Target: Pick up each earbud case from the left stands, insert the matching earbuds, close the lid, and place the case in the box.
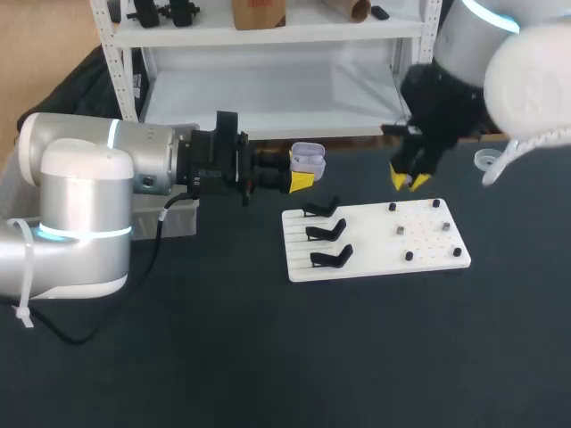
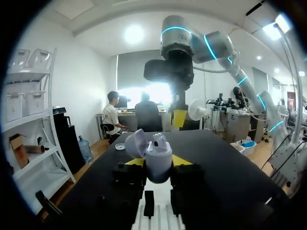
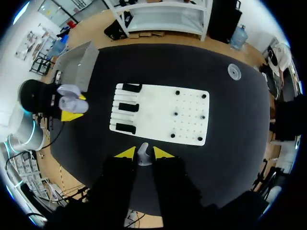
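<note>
My left gripper [image 1: 302,180] is shut on a pale lavender earbud case [image 1: 308,159], held above the table near the white board's left end. In the left wrist view the case [image 2: 159,165] sits between the yellow tips with its lid [image 2: 135,143] open and one earbud [image 2: 158,140] showing inside. My right gripper [image 1: 410,179] hangs over the board's far edge. The right wrist view shows it [image 3: 144,152] shut on a small white earbud [image 3: 143,158]. Three black stands [image 1: 326,232] on the board's left part hold nothing.
Several small dark pegs [image 1: 409,255] stand on the board's right half. A grey box [image 1: 174,218] sits at the table's left, partly behind my left arm. A small clear round dish [image 1: 486,160] lies at the far right.
</note>
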Robot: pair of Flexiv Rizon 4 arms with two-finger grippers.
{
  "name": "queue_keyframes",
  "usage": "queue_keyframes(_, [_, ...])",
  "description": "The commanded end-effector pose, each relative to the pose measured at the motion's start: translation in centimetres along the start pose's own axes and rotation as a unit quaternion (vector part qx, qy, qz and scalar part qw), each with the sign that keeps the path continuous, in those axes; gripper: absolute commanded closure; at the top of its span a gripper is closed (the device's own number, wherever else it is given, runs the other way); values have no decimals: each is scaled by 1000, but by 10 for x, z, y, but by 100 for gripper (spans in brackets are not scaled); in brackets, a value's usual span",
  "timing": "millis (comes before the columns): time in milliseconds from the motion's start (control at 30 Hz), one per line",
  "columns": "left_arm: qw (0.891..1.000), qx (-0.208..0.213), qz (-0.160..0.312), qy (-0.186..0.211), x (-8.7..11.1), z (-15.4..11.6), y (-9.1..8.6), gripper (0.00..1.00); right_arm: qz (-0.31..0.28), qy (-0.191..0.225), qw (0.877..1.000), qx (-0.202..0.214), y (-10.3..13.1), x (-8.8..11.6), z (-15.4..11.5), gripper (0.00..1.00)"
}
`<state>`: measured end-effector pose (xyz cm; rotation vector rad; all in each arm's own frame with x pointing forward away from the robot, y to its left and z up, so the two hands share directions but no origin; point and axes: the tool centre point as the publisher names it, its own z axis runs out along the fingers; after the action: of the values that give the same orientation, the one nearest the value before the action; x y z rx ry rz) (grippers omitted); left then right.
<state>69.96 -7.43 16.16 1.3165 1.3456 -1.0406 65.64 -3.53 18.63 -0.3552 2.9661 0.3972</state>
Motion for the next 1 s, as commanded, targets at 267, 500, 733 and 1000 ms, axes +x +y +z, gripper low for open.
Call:
queue_keyframes(267, [1000, -2, 1, -1, 0, 0, -1, 100, -116, -7, 993, -27, 59, -11, -37, 100])
queue_keyframes(500, [1000, -2, 1, -1, 0, 0, -1, 100, -193, 1, 981, -26, 89, -20, -39, 100])
queue_keyframes(733, [1000, -2, 1, -1, 0, 0, -1, 100, -241, 2, 970, -20, 109, -32, -30, 100])
queue_keyframes(1000, [1000, -2, 1, -1, 0, 0, -1, 100, -245, -6, 969, -19, 120, -49, -11, 100])
